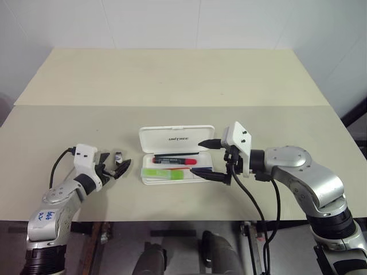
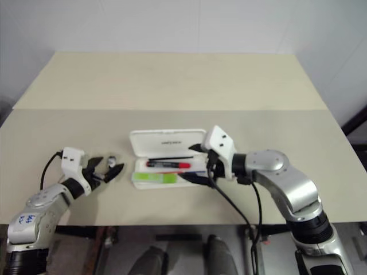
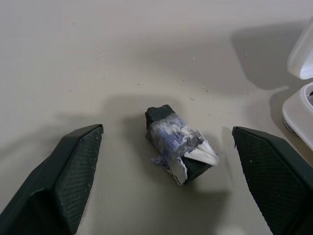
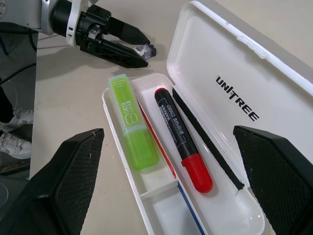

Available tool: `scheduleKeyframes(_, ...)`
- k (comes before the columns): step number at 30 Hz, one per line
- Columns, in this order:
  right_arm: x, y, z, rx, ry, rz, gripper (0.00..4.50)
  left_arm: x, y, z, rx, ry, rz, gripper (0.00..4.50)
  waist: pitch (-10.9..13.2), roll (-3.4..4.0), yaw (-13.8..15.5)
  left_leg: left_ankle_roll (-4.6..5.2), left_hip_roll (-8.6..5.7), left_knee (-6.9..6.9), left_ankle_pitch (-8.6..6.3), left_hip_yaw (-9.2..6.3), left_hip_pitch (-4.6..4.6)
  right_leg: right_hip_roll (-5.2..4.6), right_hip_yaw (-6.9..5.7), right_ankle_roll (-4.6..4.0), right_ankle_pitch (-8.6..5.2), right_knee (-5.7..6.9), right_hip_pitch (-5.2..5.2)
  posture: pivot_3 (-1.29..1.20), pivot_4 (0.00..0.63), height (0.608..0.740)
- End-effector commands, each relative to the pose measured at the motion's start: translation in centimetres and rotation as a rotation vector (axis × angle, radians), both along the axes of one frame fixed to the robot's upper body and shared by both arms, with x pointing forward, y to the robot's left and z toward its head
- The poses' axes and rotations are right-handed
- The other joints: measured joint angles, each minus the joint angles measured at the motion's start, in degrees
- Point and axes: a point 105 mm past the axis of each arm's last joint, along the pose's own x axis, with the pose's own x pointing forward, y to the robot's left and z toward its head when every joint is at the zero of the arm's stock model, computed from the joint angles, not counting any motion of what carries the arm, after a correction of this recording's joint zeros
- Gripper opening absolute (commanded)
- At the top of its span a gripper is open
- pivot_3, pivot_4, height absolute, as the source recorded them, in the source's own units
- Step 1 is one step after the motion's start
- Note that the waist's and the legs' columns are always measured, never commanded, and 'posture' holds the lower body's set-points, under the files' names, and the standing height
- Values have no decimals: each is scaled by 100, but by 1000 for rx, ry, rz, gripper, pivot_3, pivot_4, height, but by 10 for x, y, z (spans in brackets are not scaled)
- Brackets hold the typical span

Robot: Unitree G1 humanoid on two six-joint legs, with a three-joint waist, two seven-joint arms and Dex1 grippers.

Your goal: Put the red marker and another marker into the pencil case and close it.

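Observation:
The white pencil case [image 1: 176,138] lies open at the table's middle, lid tipped back. In its tray the red marker [image 4: 181,142] lies beside the light-green highlighter [image 4: 132,122], which runs along the near wall. My right gripper [image 1: 199,157] is open, its two fingers straddling the case's right end, one by the lid and one by the tray's front, and touching neither marker. Left of the case my left gripper [image 1: 114,166] is open around a small dark block [image 3: 178,147] with a torn whitish wrapper, without touching it.
A thin black strip [image 4: 205,142] lies in the tray next to the red marker. The beige table [image 1: 172,86] stretches far behind the case, with a seam across it. Its front edge runs just below both arms.

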Motion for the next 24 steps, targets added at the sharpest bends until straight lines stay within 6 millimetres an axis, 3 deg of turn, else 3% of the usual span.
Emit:
scheduleKeyframes(1, -4, -2, 12, 13, -56, 4, 4473, 2, -5, -6, 3, 42, -24, 4500, 0, 0, 3, -1, 0, 0, 1, -1, 0, 0, 0, -1, 1, 0, 0, 0, 150, 740)
scheduleKeyframes(12, -4, -8, 13, 7, -62, -16, 4473, 12, -10, -1, 12, 34, -26, 4500, 0, 0, 98, -6, -3, 2, 6, -5, 0, -1, -1, -3, 7, 2, 0, 0, 150, 740)
scheduleKeyframes(16, -7, -18, 10, -15, -42, -28, 4500, 13, -12, -4, 21, 39, -19, 3567, 0, 0, 122, -6, -3, 1, 6, -5, -3, -1, -1, -3, 7, -3, 0, 0, 150, 740)
scheduleKeyframes(24, -24, -41, 8, -20, -2, -9, 4500, 11, -21, -11, 37, 67, -45, 900, 0, 1, 136, 4, -6, -2, 0, -1, -10, -4, -2, 2, 10, -22, 1, 0, 150, 740)
